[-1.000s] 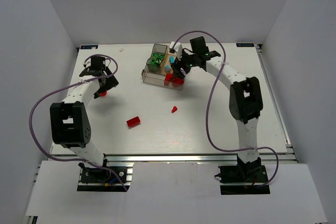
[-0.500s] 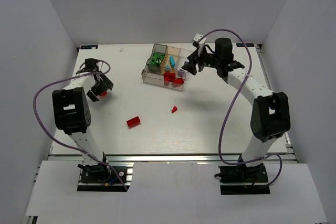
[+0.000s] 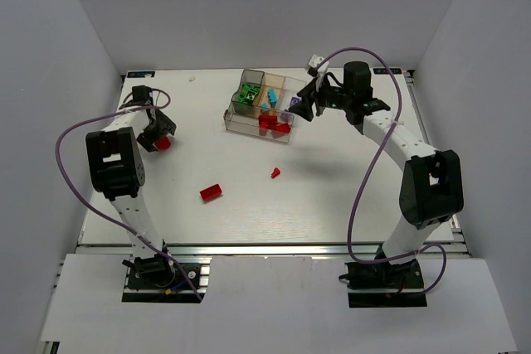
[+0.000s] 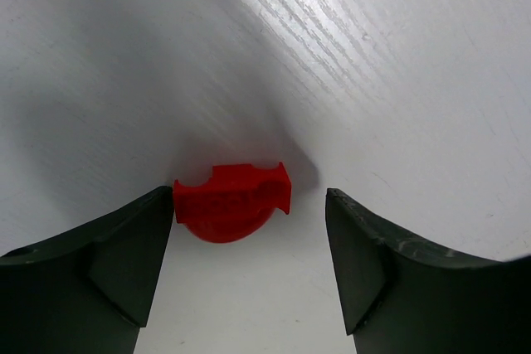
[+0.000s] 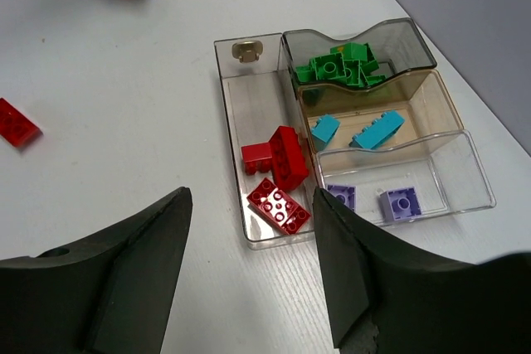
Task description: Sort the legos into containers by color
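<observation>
A small red lego with a rounded underside lies on the white table at the far left. My left gripper stands open astride it: the left finger touches it, the right finger stands apart. The clear tray holds red legos, green ones, cyan ones and pale purple ones, each colour in its own compartment. My right gripper hovers open and empty above the tray's right end. A red brick and a tiny red piece lie loose mid-table.
White walls enclose the table on three sides. Purple cables loop from both arms. A metal rail runs along the near edge. A small white scrap lies near the back edge.
My left gripper has moved back and left to sit around the small red lego, its jaws narrowing. My right arm has lifted off the tray and drawn back to the right, leaving red legos inside.
</observation>
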`<state>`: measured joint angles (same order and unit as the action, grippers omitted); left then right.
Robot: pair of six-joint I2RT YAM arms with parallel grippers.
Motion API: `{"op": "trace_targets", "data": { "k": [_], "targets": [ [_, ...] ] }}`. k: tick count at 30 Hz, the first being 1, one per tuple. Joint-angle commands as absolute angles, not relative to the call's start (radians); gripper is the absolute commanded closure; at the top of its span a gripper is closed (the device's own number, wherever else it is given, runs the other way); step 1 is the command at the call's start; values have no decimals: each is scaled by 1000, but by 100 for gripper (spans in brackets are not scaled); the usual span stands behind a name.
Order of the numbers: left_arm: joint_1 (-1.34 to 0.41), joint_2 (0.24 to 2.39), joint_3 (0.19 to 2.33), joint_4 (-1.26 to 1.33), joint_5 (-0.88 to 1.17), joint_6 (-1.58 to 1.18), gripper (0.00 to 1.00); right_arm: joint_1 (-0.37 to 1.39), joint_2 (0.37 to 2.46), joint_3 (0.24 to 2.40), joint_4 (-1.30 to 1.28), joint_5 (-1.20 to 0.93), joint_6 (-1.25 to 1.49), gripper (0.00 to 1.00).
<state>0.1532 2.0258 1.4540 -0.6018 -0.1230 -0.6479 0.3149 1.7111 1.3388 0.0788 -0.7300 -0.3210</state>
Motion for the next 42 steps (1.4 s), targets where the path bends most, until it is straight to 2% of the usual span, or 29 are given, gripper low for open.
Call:
{"op": "trace_targets", "data": {
  "k": [1, 5, 11, 15, 16, 19, 22, 26, 27, 29, 30, 33, 37, 42],
  "targets": [
    [164, 2011, 1450, -612, -130, -650, 17, 308, 1669, 1328, 107, -746, -311, 34],
    [173, 2011, 1437, -614, -127, -638, 22, 304, 1669, 1325, 115, -747, -305, 35],
    [173, 2008, 1436, -614, -117, -614, 36, 304, 1666, 1324, 115, -750, -305, 36],
    [173, 2002, 1440, -611, -107, -588, 50, 305, 1663, 1321, 115, -749, -305, 36],
    [173, 1996, 1440, -609, -104, -581, 59, 304, 1657, 1316, 115, -749, -305, 36],
    [163, 1948, 1439, -585, -77, -539, 72, 302, 1649, 1305, 110, -749, -311, 37],
    [147, 1856, 1398, -499, 88, -488, 77, 307, 1640, 1289, 109, -729, -318, 38],
    [127, 1735, 1329, -338, 332, -523, 80, 305, 1635, 1263, 101, -719, -328, 43],
    [127, 1724, 1295, -296, 383, -537, 80, 308, 1635, 1259, 97, -719, -333, 51],
    [97, 1709, 1267, -174, 492, -586, 81, 308, 1632, 1253, 81, -718, -337, 62],
    [86, 1713, 1259, -143, 580, -603, 81, 308, 1634, 1249, 77, -704, -344, 71],
    [20, 1759, 1293, -68, 669, -644, 83, 314, 1625, 1238, 63, -687, -347, 80],
    [-70, 1839, 1397, -92, 667, -647, 83, 314, 1620, 1226, 49, -667, -351, 80],
    [-141, 1948, 1495, -130, 637, -640, 80, 314, 1614, 1226, 12, -641, -365, 66]
  ]
}}
